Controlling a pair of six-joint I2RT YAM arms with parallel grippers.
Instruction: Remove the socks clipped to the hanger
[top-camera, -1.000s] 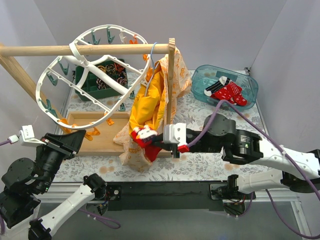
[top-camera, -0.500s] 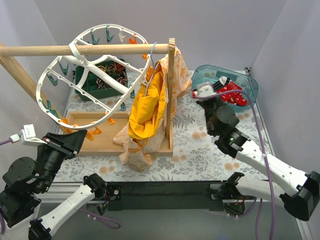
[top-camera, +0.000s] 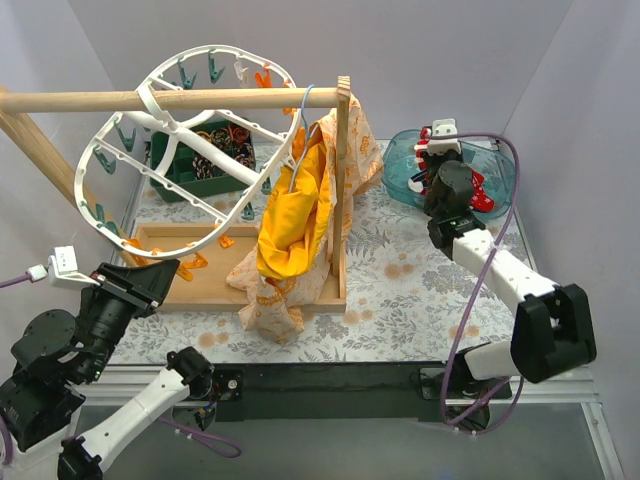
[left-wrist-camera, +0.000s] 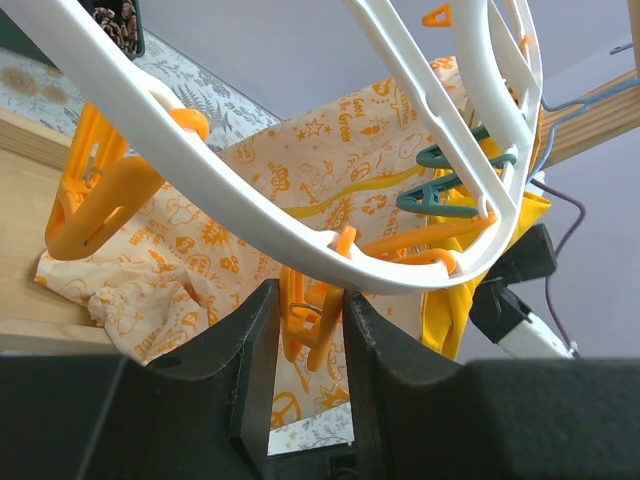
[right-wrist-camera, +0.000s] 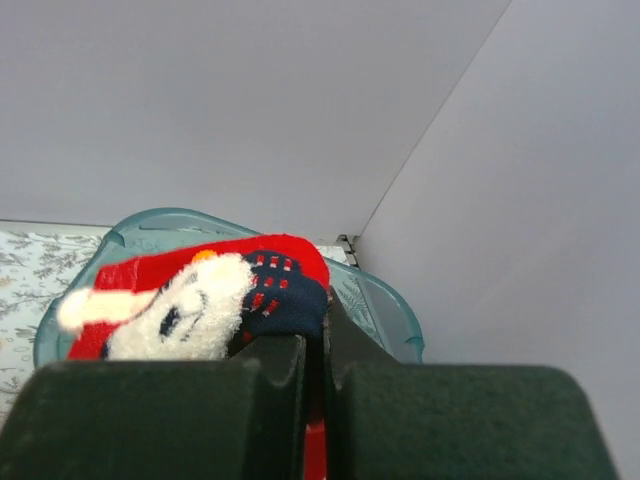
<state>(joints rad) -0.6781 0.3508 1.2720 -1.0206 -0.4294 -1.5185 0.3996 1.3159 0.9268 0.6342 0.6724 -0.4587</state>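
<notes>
red sock (right-wrist-camera: 200, 285) is pinched in the right pincer (top-camera: 437, 140) over the teal bin (top-camera: 400, 175), far right. the left pincer (left-wrist-camera: 308, 300) sits under the white hanger (left-wrist-camera: 240, 195), at left; its grip cannot be told.

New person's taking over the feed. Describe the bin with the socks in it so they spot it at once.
Follow the wooden rail to its right end; beyond it, at the far right corner of the table, sits the bin. It is a see-through teal tub with rounded corners, holding red socks, unlike the dark green basket at back left, which is square-cornered.
</notes>
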